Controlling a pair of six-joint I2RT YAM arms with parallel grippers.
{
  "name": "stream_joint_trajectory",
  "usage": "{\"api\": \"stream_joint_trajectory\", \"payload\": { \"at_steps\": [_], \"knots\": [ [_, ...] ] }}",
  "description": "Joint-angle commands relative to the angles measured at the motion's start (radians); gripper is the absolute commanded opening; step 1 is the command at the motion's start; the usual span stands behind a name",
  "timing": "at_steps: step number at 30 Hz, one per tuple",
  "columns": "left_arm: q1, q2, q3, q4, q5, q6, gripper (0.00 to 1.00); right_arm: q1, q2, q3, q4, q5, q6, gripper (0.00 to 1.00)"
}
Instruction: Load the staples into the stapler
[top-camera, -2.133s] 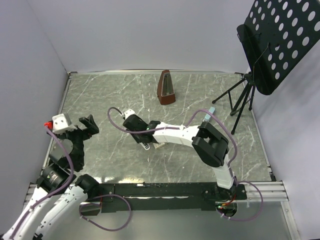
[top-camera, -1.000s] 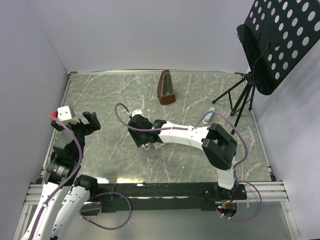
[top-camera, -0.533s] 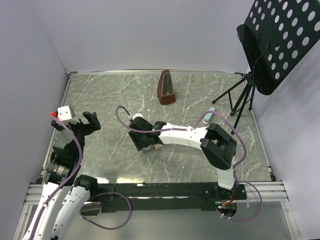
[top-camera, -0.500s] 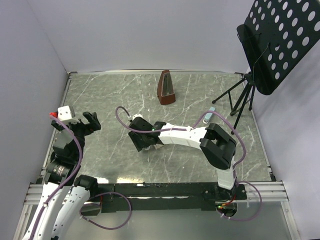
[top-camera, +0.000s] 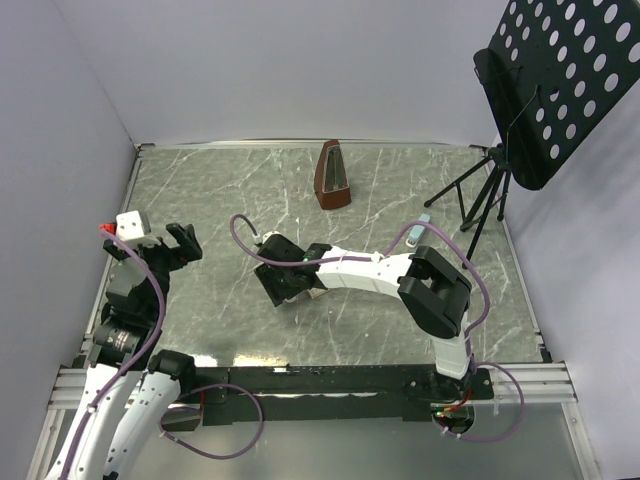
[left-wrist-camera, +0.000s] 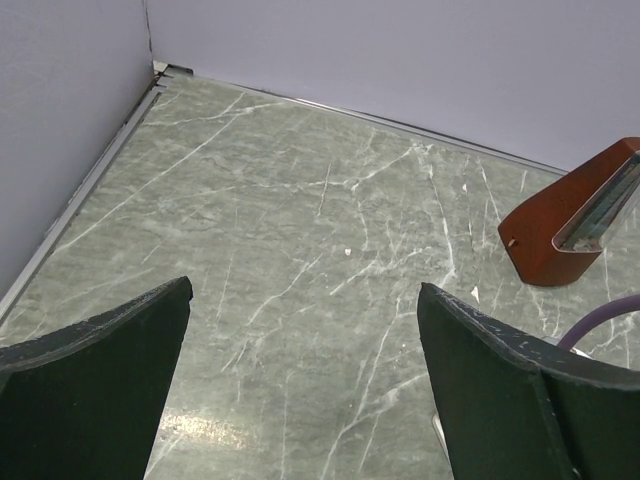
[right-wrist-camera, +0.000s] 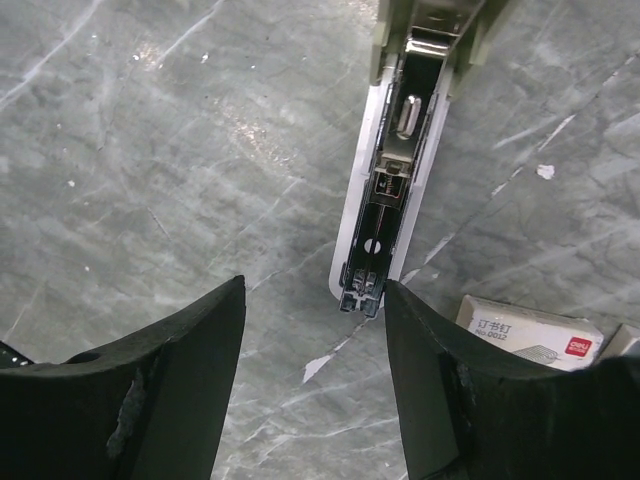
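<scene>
In the right wrist view the stapler (right-wrist-camera: 392, 190) lies flipped open on the marble, its white base and dark metal channel facing up. Its near end sits just past my right gripper (right-wrist-camera: 315, 290), closer to the right-hand finger (right-wrist-camera: 450, 390). That gripper is open and holds nothing. The staples box (right-wrist-camera: 528, 333), cream with reddish print, lies flat just right of that finger. From above, the right gripper (top-camera: 283, 285) covers the stapler. My left gripper (top-camera: 180, 243) hovers wide open at the table's left side, and the left wrist view shows the left gripper (left-wrist-camera: 305, 290) with only bare marble between its fingers.
A brown metronome (top-camera: 332, 176) stands at the back centre and is also visible in the left wrist view as the metronome (left-wrist-camera: 575, 215). A black music stand (top-camera: 545, 80) on a tripod (top-camera: 480, 200) occupies the back right. Walls enclose the left and back edges.
My right gripper has crept a little toward the near side over the stapler. The left arm shifted pose two seconds ago and has since held still.
</scene>
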Motion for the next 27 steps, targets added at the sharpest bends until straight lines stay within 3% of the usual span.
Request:
{"api": "stream_joint_trajectory", "payload": {
  "at_steps": [1, 9, 13, 19, 23, 27],
  "knots": [
    [0.008, 0.013, -0.005, 0.034, 0.021, -0.013, 1.0, -0.003, -0.014, 0.04, 0.028, -0.028, -0.002, 0.64],
    [0.01, 0.019, -0.006, 0.034, 0.024, -0.016, 1.0, -0.016, -0.086, 0.013, 0.014, -0.008, -0.027, 0.68],
    [0.012, 0.013, -0.008, 0.037, 0.027, -0.021, 0.99, -0.048, -0.198, -0.051, 0.01, 0.006, -0.039, 0.7],
    [0.012, 0.004, -0.008, 0.036, 0.035, -0.027, 0.99, -0.167, -0.325, -0.139, -0.064, -0.012, -0.085, 0.75],
    [0.012, -0.005, -0.009, 0.031, 0.052, -0.032, 0.99, -0.267, -0.353, -0.188, -0.093, -0.043, -0.117, 0.7],
    [0.012, -0.016, -0.009, 0.031, 0.053, -0.03, 0.99, -0.33, -0.325, -0.2, -0.122, -0.049, -0.122, 0.57]
  ]
}}
